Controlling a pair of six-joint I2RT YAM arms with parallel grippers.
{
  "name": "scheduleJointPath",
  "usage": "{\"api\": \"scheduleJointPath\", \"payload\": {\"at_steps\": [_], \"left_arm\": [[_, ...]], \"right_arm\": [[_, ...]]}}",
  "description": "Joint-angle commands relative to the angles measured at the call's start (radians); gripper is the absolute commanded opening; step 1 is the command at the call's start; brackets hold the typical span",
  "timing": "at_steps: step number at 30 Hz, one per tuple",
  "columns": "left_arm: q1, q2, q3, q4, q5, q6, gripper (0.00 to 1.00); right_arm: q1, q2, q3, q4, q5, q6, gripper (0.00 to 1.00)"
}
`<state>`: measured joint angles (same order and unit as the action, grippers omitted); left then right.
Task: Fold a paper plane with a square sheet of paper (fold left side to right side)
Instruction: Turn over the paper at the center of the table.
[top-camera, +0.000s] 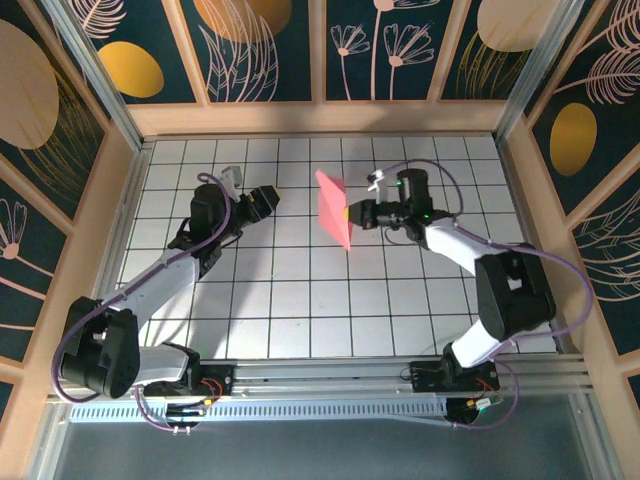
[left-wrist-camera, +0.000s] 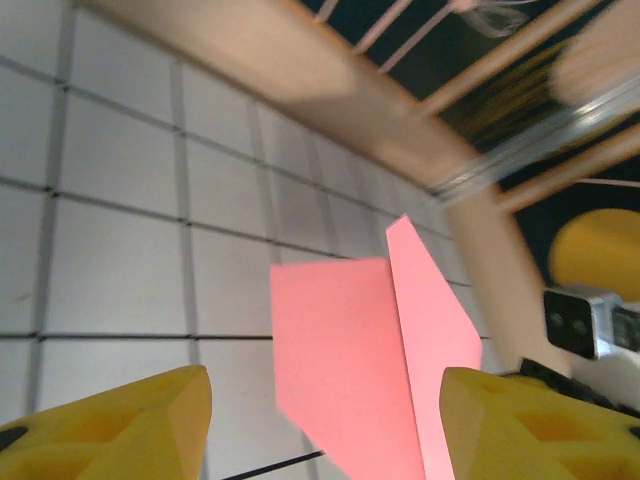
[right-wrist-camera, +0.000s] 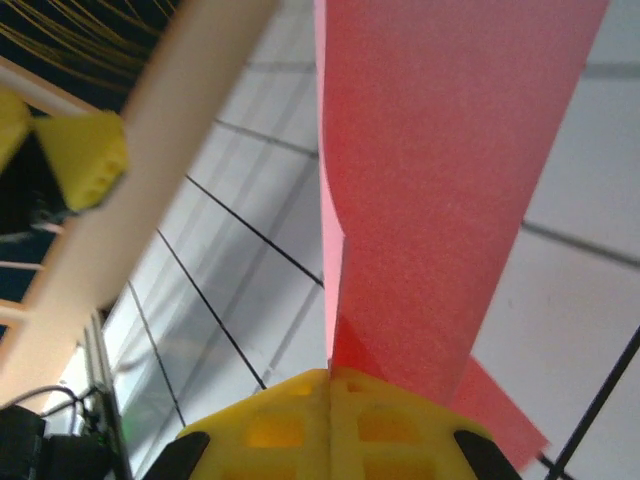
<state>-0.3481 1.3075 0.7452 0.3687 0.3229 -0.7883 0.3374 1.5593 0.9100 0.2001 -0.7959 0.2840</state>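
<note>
Your right gripper (top-camera: 350, 214) is clamping the part-folded salmon-pink paper sheet (top-camera: 333, 206), holding it raised near the middle of the white grid table's (top-camera: 300, 300) far edge. Your left gripper (top-camera: 268, 198) is hanging nearby, jaws spread, touching nothing. You're seemingly mid-fold; next, the left needs the free edge.

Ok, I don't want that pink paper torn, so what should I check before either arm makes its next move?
1. The right gripper is shut on the pink paper: ok, its fingers pinch the paper's edge.
2. The left gripper is open: ok, its fingers stand well apart.
3. The left gripper is clear of the paper: ok, bare table lies between them in the top view.
4. The paper lies flat on the table: not ok, it is tilted up with one flap raised.
5. The fold edges are lined up: cannot tell.
</note>
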Motion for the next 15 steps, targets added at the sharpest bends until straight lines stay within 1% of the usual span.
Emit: {"api": "scheduleJointPath", "payload": {"at_steps": [1,4,7,10,15], "left_arm": [[-0.002,-0.018,0.0,0.272,0.253,-0.053,0.6],[-0.002,0.017,0.012,0.448,0.389,-0.13,0.57],[-0.012,0.06,0.029,0.559,0.468,-0.186,0.55],[-0.038,0.094,0.061,0.558,0.498,-0.175,0.54],[-0.085,0.158,0.117,0.477,0.489,-0.13,0.55]], "right_arm": [[-0.048,-0.077,-0.045,0.174,-0.161,0.094,0.0],[-0.068,-0.118,-0.057,0.272,-0.24,0.159,0.0],[-0.065,-0.131,-0.055,0.35,-0.319,0.226,0.0],[-0.06,-0.136,-0.065,0.424,-0.358,0.287,0.0],[-0.041,-0.132,-0.061,0.427,-0.365,0.294,0.0]]}}
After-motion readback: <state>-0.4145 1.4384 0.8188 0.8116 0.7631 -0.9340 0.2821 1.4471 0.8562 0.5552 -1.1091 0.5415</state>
